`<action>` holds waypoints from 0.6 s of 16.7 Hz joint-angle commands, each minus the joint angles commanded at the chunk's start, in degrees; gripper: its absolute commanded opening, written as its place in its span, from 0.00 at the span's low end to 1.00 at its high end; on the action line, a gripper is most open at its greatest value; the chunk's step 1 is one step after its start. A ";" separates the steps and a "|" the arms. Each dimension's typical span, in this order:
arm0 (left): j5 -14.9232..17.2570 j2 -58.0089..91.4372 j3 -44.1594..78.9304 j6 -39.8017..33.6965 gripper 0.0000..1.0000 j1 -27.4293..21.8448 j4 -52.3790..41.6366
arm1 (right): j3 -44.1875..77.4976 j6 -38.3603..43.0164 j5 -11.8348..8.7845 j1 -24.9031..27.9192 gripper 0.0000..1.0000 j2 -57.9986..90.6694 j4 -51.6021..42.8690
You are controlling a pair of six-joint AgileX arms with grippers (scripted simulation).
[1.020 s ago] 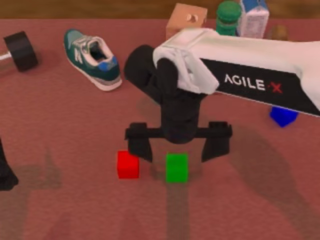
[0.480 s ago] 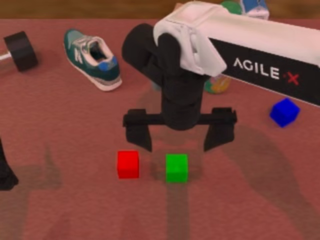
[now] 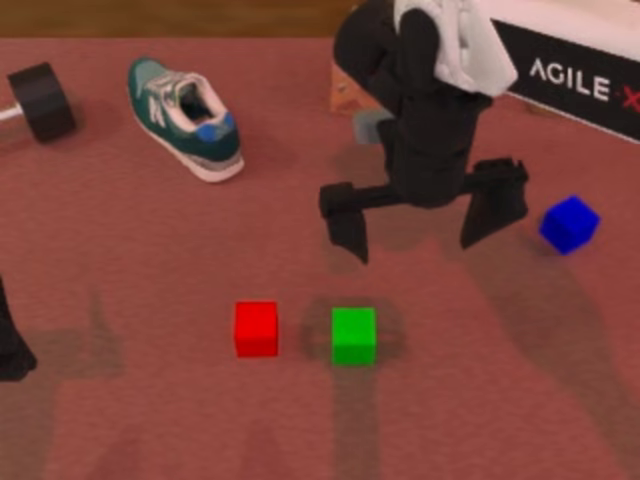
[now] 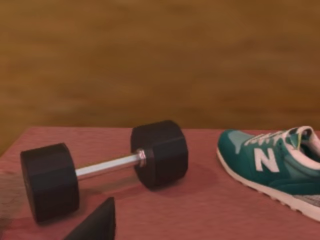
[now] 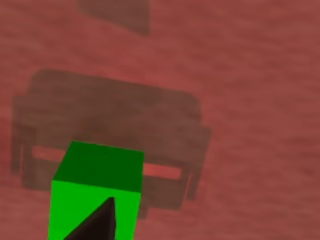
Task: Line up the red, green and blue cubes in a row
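The red cube [image 3: 256, 328] and the green cube [image 3: 353, 335] sit side by side on the table, a small gap between them. Far off at the right lies the blue cube [image 3: 569, 223]. My right gripper [image 3: 415, 243] hangs open and empty above the table, behind the green cube and left of the blue one. In the right wrist view the green cube [image 5: 95, 192] lies below one dark fingertip [image 5: 100, 222]. My left arm [image 3: 8, 345] is parked at the left edge; one fingertip [image 4: 97, 225] shows in its wrist view, set wide to the side.
A teal shoe [image 3: 185, 118] and a black dumbbell [image 3: 40, 100] lie at the back left, also seen as the dumbbell [image 4: 105, 167] and shoe [image 4: 272, 162]. The peach box [image 3: 345, 92] is mostly hidden behind the right arm.
The right gripper, still open, has pulled away from the green cube, moving back and to the right toward the blue cube. The cubes have not moved.
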 joint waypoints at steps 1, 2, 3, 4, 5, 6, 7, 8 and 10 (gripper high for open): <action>0.00 0.00 0.00 0.00 1.00 0.00 0.00 | 0.11 -4.29 -0.04 -2.19 1.00 0.34 -0.06; 0.00 0.00 0.00 0.00 1.00 0.00 0.00 | 0.19 -8.83 -0.07 -4.46 1.00 0.71 -0.14; 0.00 0.00 0.00 0.00 1.00 0.00 0.00 | 0.24 -13.61 -0.10 -6.79 1.00 1.07 -0.23; 0.00 0.00 0.00 0.00 1.00 0.00 0.00 | 0.28 -18.52 -0.13 -9.13 1.00 1.41 -0.29; 0.00 0.00 0.00 0.00 1.00 0.00 0.00 | 0.32 -23.42 -0.15 -11.46 1.00 1.72 -0.33; 0.00 0.00 0.00 0.00 1.00 0.00 0.00 | 0.39 -28.16 -0.17 -13.74 1.00 1.97 -0.33; 0.00 0.00 0.00 0.00 1.00 0.00 0.00 | 0.46 -32.52 -0.19 -15.92 1.00 2.14 -0.26; 0.00 0.00 0.00 0.00 1.00 0.00 0.00 | 0.56 -36.49 -0.21 -17.97 1.00 2.23 -0.14; 0.00 0.00 0.00 0.00 1.00 0.00 0.00 | 0.75 -42.82 -0.27 -21.53 1.00 2.17 0.22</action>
